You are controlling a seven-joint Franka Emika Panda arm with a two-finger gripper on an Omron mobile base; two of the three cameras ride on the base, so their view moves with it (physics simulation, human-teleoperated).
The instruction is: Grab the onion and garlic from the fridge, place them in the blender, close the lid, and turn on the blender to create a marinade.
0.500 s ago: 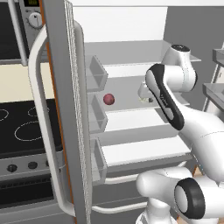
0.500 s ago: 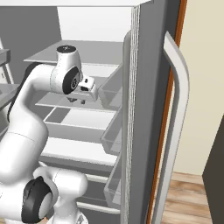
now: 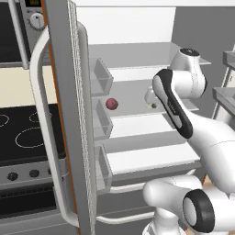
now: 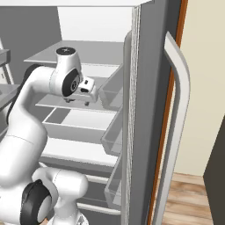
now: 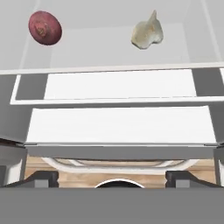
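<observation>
- Very little is changing against half a second earlier: in both base views the fridge [image 3: 69, 114] and its shelves are sitting in the same place, so the base is standing still.
- In the left base view the hand [image 3: 151, 98] is edging only slightly toward the onion's side. In the right base view its place looks the same.
- Judgement: the task is still at its first step. The arm is settling over the middle shelf [image 5: 109, 52] before a first pick, and nothing is being carried yet.
- The hand is standing wide and empty, with its two dark tips far apart at the bottom of the hand view.
- The onion [image 5: 45, 27] is lying on the middle shelf at the upper left of the hand view. In the left base view it is resting near the door bins.
- The garlic [image 5: 146, 33] is lying on the same shelf, well apart from the onion, at the upper right of the hand view.
- The garlic's long axis is running up and down in the hand view. Its pointed tip is aiming at the top of that view, seemingly toward the fridge's back, and its fat end is facing the hand.
- The onion is looking nearly round, so it is showing no clear long axis. A paler patch is facing the camera.
</observation>
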